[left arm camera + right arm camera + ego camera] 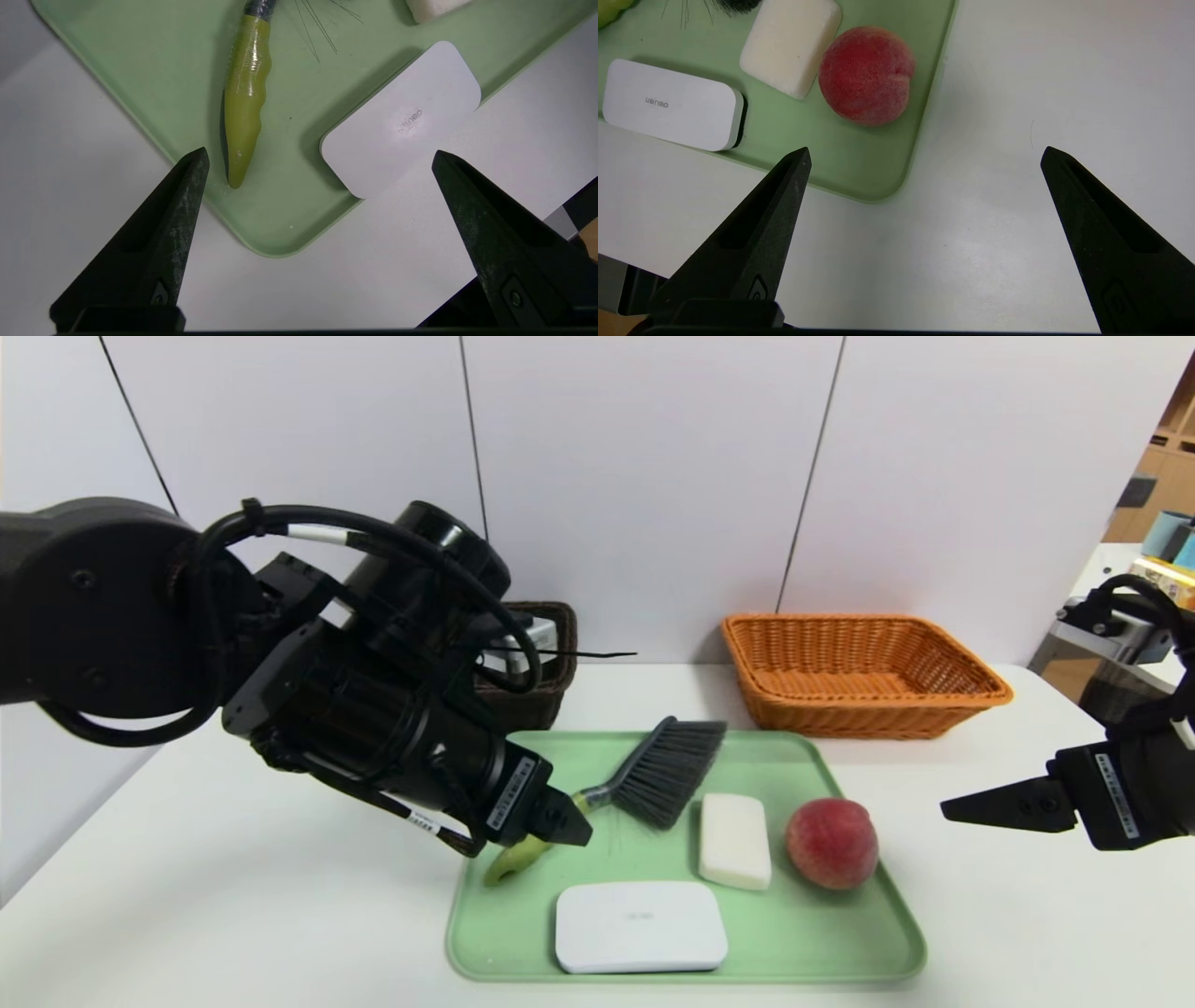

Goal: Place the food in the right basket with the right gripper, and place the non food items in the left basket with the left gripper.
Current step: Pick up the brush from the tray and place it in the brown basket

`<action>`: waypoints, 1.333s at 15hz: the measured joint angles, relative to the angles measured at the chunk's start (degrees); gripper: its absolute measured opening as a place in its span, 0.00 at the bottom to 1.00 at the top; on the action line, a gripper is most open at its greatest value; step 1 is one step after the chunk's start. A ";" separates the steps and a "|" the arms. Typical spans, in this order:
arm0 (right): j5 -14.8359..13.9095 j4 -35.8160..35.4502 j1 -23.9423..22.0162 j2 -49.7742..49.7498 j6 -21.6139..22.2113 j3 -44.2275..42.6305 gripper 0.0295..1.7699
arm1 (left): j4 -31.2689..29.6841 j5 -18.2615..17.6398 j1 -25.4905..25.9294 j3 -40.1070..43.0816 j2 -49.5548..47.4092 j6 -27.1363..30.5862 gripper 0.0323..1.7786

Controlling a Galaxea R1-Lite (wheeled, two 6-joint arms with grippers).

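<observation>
Peach [831,843] on the green tray [845,933], at its right side, just beside the white bar [735,840]; box [640,926] at the front, brush [644,779] at the left. Right gripper [971,805], jaws wide apart and empty, hangs over the table right of the tray. Left gripper [569,823], likewise spread, hangs above the brush handle. Orange basket [859,674] and dark basket [537,695] stand behind.

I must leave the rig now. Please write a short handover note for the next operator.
Left gripper: open, empty, above the green-handled grey-bristled brush.
Right gripper: open, empty, over the white table, beside the pale green plastic tray.
On the tray: brush, flat white rounded box, small white bar, red-pink peach.
Done: nothing; orange wicker basket holds nothing.
Left: peach into it; the other three into the dark brown wicker basket.
</observation>
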 joint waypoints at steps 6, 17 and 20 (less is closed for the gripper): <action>0.06 -0.13 -0.28 -0.83 0.24 2.23 0.96 | 10.24 0.20 -1.07 -12.57 9.01 1.50 0.95; 0.02 -0.35 -1.41 -4.28 0.24 6.45 0.96 | 13.98 0.98 0.94 -17.38 18.32 9.25 0.95; 0.06 -0.38 -1.41 -4.75 0.24 6.90 0.96 | 15.51 0.98 1.77 -20.36 19.04 9.17 0.95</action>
